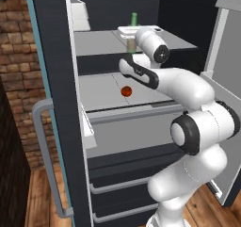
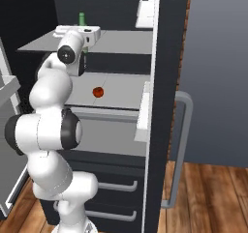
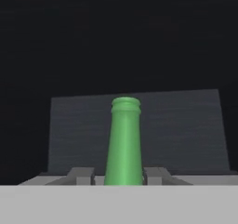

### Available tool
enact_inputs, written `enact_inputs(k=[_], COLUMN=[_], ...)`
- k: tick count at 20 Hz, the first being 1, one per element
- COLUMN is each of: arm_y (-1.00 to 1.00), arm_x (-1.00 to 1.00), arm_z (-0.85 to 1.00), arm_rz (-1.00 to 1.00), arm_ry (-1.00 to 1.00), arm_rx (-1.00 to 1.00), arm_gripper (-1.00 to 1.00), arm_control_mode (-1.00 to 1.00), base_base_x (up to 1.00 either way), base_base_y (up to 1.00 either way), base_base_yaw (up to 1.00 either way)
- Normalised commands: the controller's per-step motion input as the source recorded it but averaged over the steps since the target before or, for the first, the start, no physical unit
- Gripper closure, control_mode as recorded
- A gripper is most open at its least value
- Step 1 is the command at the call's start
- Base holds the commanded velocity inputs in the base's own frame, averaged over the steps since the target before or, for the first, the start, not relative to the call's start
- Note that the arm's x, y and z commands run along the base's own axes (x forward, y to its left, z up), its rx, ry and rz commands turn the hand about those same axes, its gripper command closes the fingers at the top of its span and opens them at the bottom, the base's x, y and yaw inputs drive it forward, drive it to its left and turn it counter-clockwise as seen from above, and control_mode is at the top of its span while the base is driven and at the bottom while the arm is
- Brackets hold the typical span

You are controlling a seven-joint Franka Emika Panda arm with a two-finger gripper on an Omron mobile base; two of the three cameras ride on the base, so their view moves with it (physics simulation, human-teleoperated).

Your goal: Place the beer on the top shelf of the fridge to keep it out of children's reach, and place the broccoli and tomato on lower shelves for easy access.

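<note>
Clenched around the slim green glass bottle of beer (image 3: 124, 144), my claw (image 3: 122, 175) is gripping it low on the neck; in the hand view my two grey fingertips (image 3: 82, 175) are pressing against the glass from nine and three o'clock, and the bottle's ringed mouth is rising to twelve o'clock against the grey back wall of the compartment.

From the left base view, I am reaching deep into the tall dark charcoal fridge (image 1: 56, 80) with its teal-edged door swung wide. The green neck is poking up at twelve o'clock above my white wrist, over the upper grey shelf (image 1: 99, 41). My hand is hiding the bottle's base, so I cannot tell whether it is resting on that shelf or hanging just above it.

The small round red-orange tomato (image 1: 126, 91) is sitting on the grey shelf one level down, at about six o'clock from my wrist and well apart from the bottle. That part of the job is looking done to me.

I am not finding the broccoli in these views, so I cannot say where it is lying.

As I am judging it, the tomato is placed, the beer is at the top shelf and awaiting release, and the broccoli's placing on a lower shelf is unconfirmed. I am judging the bottle tall and narrow enough to tip if I let go before it is standing squarely.
</note>
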Motion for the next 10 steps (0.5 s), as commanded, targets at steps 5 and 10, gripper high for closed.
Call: enact_inputs(k=[5,10], arm_y=[0.0,0.0], arm_x=[0.27,0.33], arm_z=[0.0,-0.04], arm_rz=[0.02,0.01], arm_ry=[-0.11,-0.06], arm_rx=[0.0,0.0], arm_gripper=[1.0,1.0], arm_control_mode=[-1.0,-1.0], base_base_x=[0.0,0.0], base_base_y=[0.0,0.0], base_base_yaw=[0.0,0.0])
